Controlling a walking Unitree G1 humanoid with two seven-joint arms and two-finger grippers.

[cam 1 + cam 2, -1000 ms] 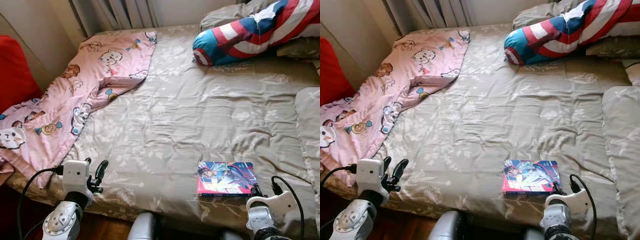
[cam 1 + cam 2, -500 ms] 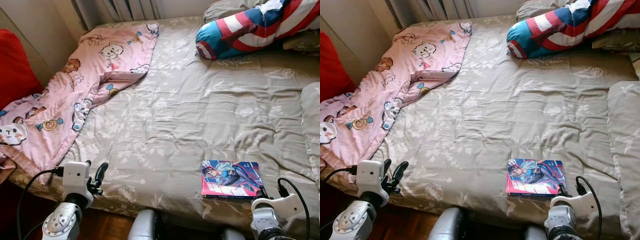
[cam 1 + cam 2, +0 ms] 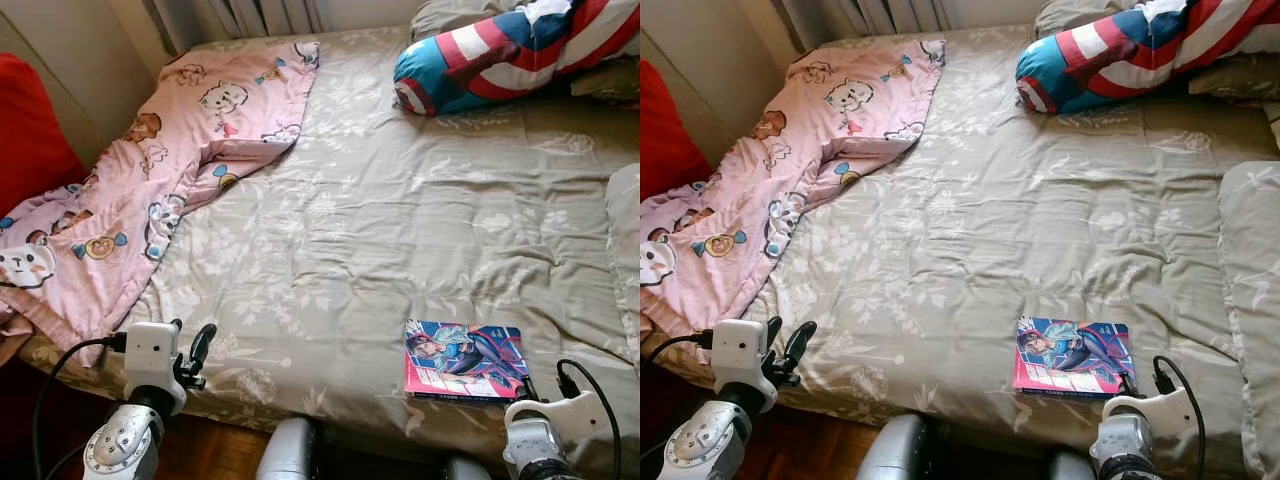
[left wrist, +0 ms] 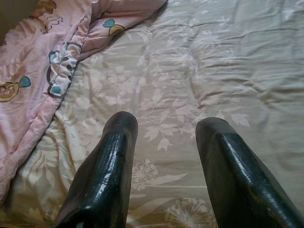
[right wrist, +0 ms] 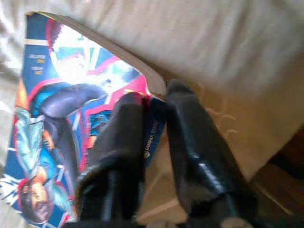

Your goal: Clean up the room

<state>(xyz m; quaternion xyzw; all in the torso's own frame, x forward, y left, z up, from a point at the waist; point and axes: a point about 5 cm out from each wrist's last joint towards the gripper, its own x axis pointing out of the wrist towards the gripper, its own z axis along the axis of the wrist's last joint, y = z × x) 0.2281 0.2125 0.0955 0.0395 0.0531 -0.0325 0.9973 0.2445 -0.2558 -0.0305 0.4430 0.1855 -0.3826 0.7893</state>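
Note:
A colourful comic book lies flat near the front edge of the beige floral bed cover. My right gripper is at the book's near right corner, its two fingers close together with the corner of the book between them. My left gripper hovers open over the bed's front left edge, next to a crumpled pink cartoon blanket. The left wrist view shows nothing between its fingers, just the bed cover and the blanket's hem.
A red, white and blue striped bolster lies at the far right of the bed, with a beige pillow along the right side. A red cushion stands at the left. Curtains hang behind. Wooden floor shows below.
The camera has shifted a little, so the whole bed sits slightly differently in the picture. The left arm keeps its place relative to the bed; the right gripper and the book have moved a little toward the front edge.

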